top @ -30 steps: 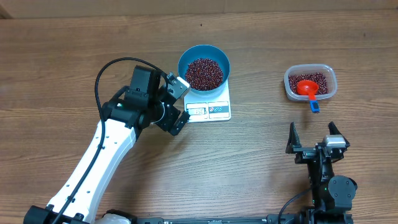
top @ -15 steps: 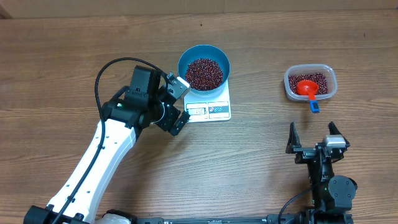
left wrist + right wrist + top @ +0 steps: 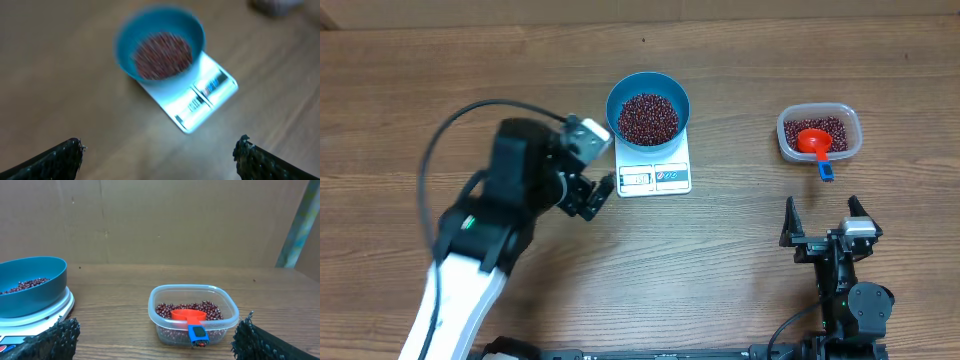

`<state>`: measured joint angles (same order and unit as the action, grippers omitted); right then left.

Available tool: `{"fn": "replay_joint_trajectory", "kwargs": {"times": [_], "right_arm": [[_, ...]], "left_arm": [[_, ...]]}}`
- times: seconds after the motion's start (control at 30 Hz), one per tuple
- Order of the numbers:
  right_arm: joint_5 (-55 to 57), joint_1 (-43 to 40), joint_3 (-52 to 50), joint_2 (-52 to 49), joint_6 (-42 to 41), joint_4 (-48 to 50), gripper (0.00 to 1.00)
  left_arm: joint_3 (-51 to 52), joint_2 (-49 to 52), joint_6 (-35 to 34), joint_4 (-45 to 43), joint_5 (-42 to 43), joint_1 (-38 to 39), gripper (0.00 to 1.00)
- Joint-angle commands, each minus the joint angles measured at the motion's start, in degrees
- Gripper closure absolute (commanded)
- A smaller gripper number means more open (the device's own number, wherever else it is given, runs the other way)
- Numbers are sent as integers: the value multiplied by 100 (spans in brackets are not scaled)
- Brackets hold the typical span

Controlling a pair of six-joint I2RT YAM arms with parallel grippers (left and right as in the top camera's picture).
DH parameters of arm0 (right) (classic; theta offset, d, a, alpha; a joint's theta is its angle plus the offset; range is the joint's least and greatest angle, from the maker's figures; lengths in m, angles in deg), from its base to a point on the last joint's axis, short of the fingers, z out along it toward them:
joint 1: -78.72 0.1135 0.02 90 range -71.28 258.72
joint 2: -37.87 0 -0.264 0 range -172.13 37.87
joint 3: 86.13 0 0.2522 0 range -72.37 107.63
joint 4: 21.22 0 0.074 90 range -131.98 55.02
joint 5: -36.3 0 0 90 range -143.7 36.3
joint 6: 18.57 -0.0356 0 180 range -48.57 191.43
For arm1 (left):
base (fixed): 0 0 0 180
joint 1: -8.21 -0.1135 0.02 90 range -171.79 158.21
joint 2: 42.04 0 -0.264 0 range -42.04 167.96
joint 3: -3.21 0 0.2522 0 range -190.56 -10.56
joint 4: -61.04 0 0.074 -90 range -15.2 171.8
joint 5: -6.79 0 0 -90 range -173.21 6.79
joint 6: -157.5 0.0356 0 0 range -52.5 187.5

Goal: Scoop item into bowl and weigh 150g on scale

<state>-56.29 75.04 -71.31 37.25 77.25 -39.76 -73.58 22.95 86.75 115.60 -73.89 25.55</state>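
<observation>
The bright blue bowl (image 3: pixel 648 86) stands on the white scale (image 3: pixel 655 178) and holds a mound of the item, small dark red-brown beans (image 3: pixel 648 118). My left gripper (image 3: pixel 601 163) hangs open just left of the scale, with nothing between its fingers. The left wrist view is blurred but shows the bowl (image 3: pixel 125 55), the beans (image 3: pixel 162 48) and the scale (image 3: pixel 205 97) beyond the open left gripper (image 3: pixel 159 150). My right gripper (image 3: pixel 822 208) rests open near the table's front right, empty. In the right wrist view the bowl (image 3: pixel 40 292) sits at the far left.
A clear plastic tub (image 3: pixel 819 110) at the right holds more beans and an orange scoop (image 3: pixel 812 140) whose blue handle end sticks out over the rim. From the right wrist, the tub (image 3: pixel 192 291) and scoop (image 3: pixel 188 315) lie straight ahead. A cardboard wall stands behind the table.
My left arm has moved, raising its open gripper higher above the table. The right arm, bowl and tub have not moved.
</observation>
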Motion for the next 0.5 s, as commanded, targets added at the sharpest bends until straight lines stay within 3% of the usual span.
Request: {"fn": "replay_joint_trajectory", "kwargs": {"times": [0.0, 0.13, 0.47], "right_arm": [[-9, 22, -61, 46, 4, 20, 0], [-9, 22, -61, 46, 4, 20, 0], [-9, 22, -61, 46, 2, 20, 0]], "left_arm": [[337, -1010, -260, -522, -599, -378, 1], [1360, -2203, -1032, -1600, -570, -1220, 0], [4194, -4594, -1331, -3799, -549, -1950, 0]]}}
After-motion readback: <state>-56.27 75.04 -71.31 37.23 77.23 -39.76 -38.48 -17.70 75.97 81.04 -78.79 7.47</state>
